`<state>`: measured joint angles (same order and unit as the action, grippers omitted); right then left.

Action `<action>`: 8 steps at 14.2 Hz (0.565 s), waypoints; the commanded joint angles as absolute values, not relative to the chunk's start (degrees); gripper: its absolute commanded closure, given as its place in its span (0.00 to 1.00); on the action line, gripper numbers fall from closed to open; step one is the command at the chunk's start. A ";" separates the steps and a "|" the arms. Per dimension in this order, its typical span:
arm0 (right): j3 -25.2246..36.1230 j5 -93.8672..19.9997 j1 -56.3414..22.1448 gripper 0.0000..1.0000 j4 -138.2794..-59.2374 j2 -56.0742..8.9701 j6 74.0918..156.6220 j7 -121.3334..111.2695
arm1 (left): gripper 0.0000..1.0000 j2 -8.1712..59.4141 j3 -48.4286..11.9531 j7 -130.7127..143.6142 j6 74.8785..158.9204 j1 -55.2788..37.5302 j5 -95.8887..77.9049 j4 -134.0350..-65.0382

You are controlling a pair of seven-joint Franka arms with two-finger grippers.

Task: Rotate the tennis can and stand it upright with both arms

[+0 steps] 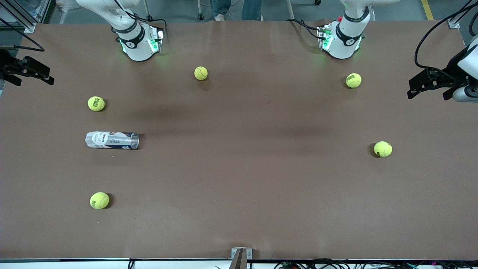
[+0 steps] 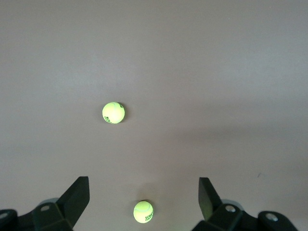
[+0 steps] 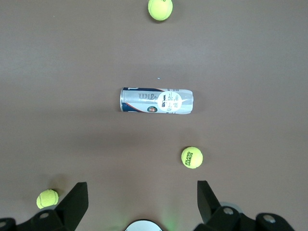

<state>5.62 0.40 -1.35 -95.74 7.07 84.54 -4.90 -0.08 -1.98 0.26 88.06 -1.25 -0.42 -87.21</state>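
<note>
The tennis can [image 1: 112, 140] lies on its side on the brown table toward the right arm's end, a clear tube with a white and dark-blue label. It also shows in the right wrist view [image 3: 156, 100]. My right gripper [image 1: 39, 74] hangs high at the right arm's end of the table, open and empty [image 3: 142, 195]. My left gripper [image 1: 422, 87] hangs high at the left arm's end, open and empty [image 2: 144, 197]. Neither gripper touches the can.
Several yellow-green tennis balls lie about the table: one [image 1: 96, 103] and another [image 1: 99, 200] flank the can, one [image 1: 201, 73] lies near the right arm's base, and two [image 1: 353, 80] [image 1: 382, 149] lie toward the left arm's end.
</note>
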 commanded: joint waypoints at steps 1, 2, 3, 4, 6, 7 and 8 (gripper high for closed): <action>5.71 -0.61 -1.58 0.00 -97.73 8.88 85.43 -5.27 | 0.00 0.09 -2.29 0.97 87.54 -1.14 0.35 -86.48; 5.71 -0.62 -1.58 0.00 -97.65 8.88 85.43 -5.27 | 0.00 0.09 -2.29 0.97 87.54 -1.14 0.35 -86.57; 5.71 -0.70 -1.67 0.00 -97.65 8.79 85.43 -5.27 | 0.00 0.09 -2.29 1.05 87.54 -1.14 0.35 -86.57; 5.71 -0.70 -1.76 0.00 -97.56 8.79 85.34 -5.27 | 0.00 0.09 -2.29 0.97 87.54 -1.14 0.35 -86.49; 5.71 -0.70 -1.76 0.00 -96.42 8.61 84.64 -5.27 | 0.00 0.09 -2.29 0.97 87.54 -1.14 0.35 -86.57; 5.80 -0.70 -1.67 0.00 -95.02 8.27 84.46 -4.93 | 0.00 0.09 -2.29 0.97 87.54 -1.14 0.35 -86.57; 5.89 -0.70 -1.41 0.00 -93.88 7.39 84.38 -5.18 | 0.00 0.09 -2.29 1.05 87.54 -1.14 0.35 -86.57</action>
